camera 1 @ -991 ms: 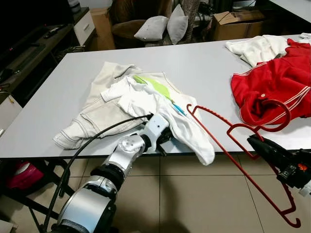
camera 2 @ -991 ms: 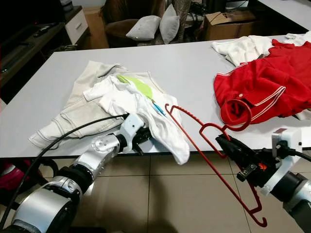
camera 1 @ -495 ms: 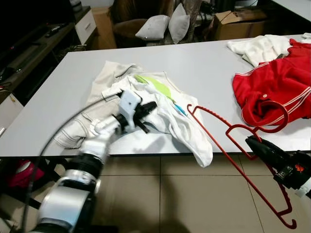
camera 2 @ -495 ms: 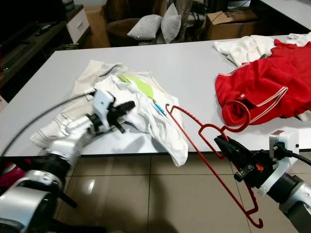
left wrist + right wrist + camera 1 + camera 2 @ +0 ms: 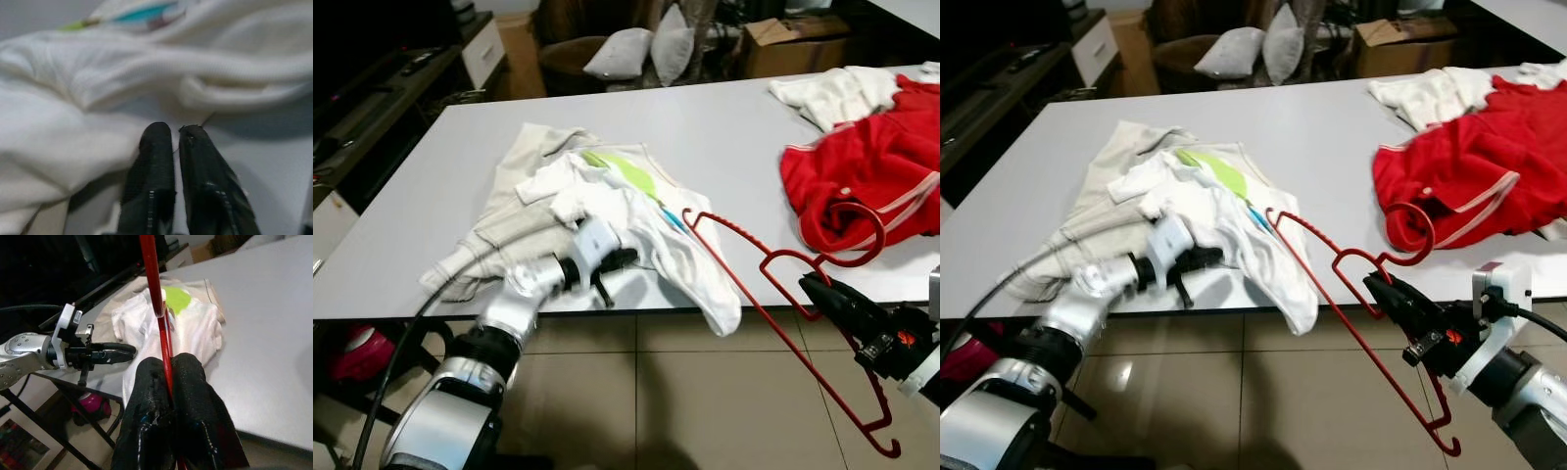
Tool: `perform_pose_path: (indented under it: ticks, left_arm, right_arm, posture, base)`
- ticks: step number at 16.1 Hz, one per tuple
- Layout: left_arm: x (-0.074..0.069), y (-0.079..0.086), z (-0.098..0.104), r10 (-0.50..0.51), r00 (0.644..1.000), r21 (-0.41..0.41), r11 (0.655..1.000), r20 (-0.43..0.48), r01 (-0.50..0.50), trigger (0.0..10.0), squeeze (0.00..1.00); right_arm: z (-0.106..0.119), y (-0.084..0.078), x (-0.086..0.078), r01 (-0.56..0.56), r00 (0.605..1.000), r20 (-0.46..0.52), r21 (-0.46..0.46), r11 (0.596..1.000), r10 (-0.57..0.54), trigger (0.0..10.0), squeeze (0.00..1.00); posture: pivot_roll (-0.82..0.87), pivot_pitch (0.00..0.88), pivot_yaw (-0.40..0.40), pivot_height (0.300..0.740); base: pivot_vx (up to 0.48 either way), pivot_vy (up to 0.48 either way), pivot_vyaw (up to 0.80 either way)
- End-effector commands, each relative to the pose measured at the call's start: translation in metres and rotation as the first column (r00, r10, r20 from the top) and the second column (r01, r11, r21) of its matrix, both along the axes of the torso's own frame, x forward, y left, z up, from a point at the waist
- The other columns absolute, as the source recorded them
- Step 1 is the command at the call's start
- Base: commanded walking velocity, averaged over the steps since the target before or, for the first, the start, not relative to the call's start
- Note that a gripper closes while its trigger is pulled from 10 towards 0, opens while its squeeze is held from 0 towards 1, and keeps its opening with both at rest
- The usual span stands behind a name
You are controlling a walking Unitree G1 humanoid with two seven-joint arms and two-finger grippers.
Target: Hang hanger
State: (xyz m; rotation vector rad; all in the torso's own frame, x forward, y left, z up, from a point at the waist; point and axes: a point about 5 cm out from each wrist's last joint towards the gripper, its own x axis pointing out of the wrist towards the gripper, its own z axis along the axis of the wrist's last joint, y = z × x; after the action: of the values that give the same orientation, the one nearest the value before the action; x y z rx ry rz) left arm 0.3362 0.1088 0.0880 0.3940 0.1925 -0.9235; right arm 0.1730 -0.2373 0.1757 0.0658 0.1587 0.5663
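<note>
A red plastic hanger is clamped at its neck in my right gripper, which is shut on it beyond the table's front edge. The hanger's hook overlaps the edge of a red garment. Its long bar slants down toward the floor. My left gripper is shut with nothing in it. It hovers just above the table against the front hem of a white shirt. In the left wrist view its fingertips touch the white cloth.
The white shirt lies on a beige garment on a grey table. One white sleeve hangs over the front edge. More white clothing is at the back right. Cushions and a cardboard box stand behind.
My left gripper has come back from above the shirt and risen slightly near the front edge. The right gripper still holds the hanger, shifted slightly left.
</note>
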Motion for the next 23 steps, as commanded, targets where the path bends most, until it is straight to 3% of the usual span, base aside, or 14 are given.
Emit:
perform_pose_path:
  ticks: [1,3,7,10,11,12,14,16,17,18,23]
  left_arm:
    - [0.006,0.005,0.003,0.072,0.995,0.042,0.996,0.074,-0.076,10.0,1.00]
    - [0.011,0.000,0.007,0.109,0.986,0.042,0.992,0.128,-0.115,10.0,1.00]
    - [0.012,-0.014,-0.001,0.139,0.988,0.010,0.990,0.061,-0.140,10.0,1.00]
    - [0.014,-0.017,-0.006,0.171,0.985,0.050,0.984,0.035,-0.173,10.0,1.00]
    - [0.015,-0.017,-0.008,0.179,0.984,0.077,0.981,0.025,-0.180,10.0,0.87]
    - [0.015,-0.015,-0.014,0.198,0.980,0.136,0.971,0.011,-0.198,10.0,0.00]
    - [0.013,-0.016,-0.021,0.228,0.973,0.159,0.963,-0.048,-0.218,10.0,0.00]
    - [0.009,-0.018,-0.028,0.250,0.949,0.098,0.967,-0.192,-0.235,10.0,0.00]
    - [0.008,-0.018,-0.029,0.251,0.945,0.094,0.967,-0.212,-0.235,7.8,0.00]
    - [0.008,-0.018,-0.029,0.254,0.943,0.091,0.967,-0.216,-0.239,0.0,0.00]
    - [0.014,-0.020,-0.019,0.236,0.955,0.061,0.972,-0.178,-0.228,0.0,0.00]
  right_arm:
    - [0.004,0.002,-0.003,-0.005,1.000,0.019,0.005,1.000,0.005,10.0,0.00]
    - [0.003,0.001,-0.006,-0.001,1.000,0.011,0.003,1.000,0.001,10.0,0.00]
    - [0.005,0.000,-0.007,0.004,1.000,0.008,-0.005,1.000,-0.004,10.0,0.00]
    - [0.005,0.001,-0.009,0.002,1.000,0.004,-0.008,1.000,-0.002,10.0,0.00]
    - [0.005,0.001,-0.008,0.001,1.000,0.003,-0.007,1.000,-0.001,10.0,0.00]
    - [0.005,0.001,-0.008,-0.002,1.000,0.004,-0.006,1.000,0.002,10.0,0.00]
    - [0.005,0.002,-0.007,-0.006,1.000,0.004,-0.005,1.000,0.006,10.0,0.00]
    - [0.006,0.002,-0.007,-0.008,1.000,0.005,-0.008,1.000,0.008,10.0,0.00]
    - [0.006,0.001,-0.006,-0.008,1.000,0.005,-0.009,1.000,0.008,10.0,0.00]
    - [0.006,0.001,-0.006,-0.007,1.000,0.005,-0.011,1.000,0.007,10.0,0.00]
    - [0.006,0.001,-0.004,-0.008,1.000,0.005,-0.011,1.000,0.008,10.0,0.00]
  posture:
    - [-0.20,0.000,0.164,0.740]
    - [-0.22,0.000,0.162,0.740]
    - [-0.24,0.000,0.165,0.740]
    - [-0.25,0.000,0.164,0.740]
    - [-0.25,0.000,0.163,0.740]
    - [-0.25,0.000,0.163,0.740]
    - [-0.26,0.000,0.163,0.740]
    - [-0.26,0.000,0.164,0.740]
    - [-0.26,0.000,0.165,0.740]
    - [-0.26,0.000,0.164,0.740]
    - [-0.24,0.000,0.164,0.740]
  base:
    - [0.000,0.000,0.00]
    - [0.000,0.000,0.00]
    - [0.000,0.000,0.00]
    - [0.000,0.000,0.00]
    - [0.000,0.000,0.00]
    - [0.000,0.000,0.00]
    - [0.000,0.000,0.00]
    - [0.000,0.000,0.00]
    - [0.000,0.000,0.00]
    - [0.000,0.000,0.00]
    - [0.000,0.000,0.00]
